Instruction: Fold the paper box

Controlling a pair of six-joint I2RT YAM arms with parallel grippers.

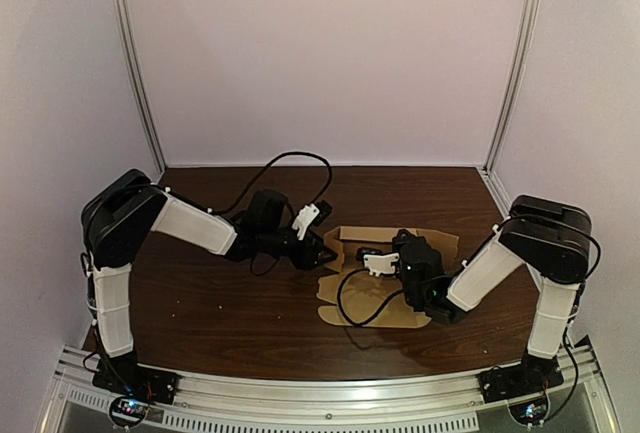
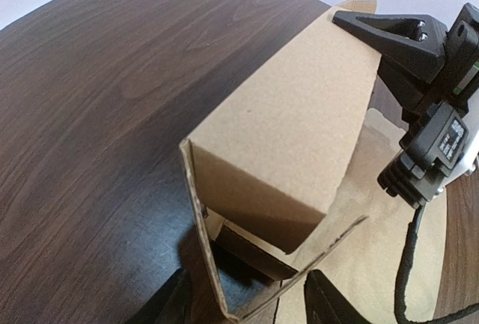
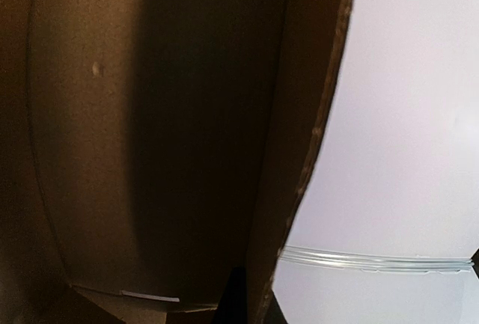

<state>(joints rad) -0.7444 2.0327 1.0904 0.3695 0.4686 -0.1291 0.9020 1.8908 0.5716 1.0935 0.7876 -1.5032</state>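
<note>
1. I am seeing the brown cardboard box (image 2: 292, 129) sitting right of centre on the dark wooden bench (image 2: 97, 114), between the two arms, with one panel standing up over flat flaps.
2. The left tool (image 1: 325, 250) is straddling the near corner of that raised panel, with fingers (image 2: 325, 301) on either side. I cannot tell whether it is pinching.
3. The right tool (image 1: 362, 256) is meeting the panel's far top edge, one black finger (image 2: 389, 32) lying along it. I cannot tell whether it is gripping either.
</note>
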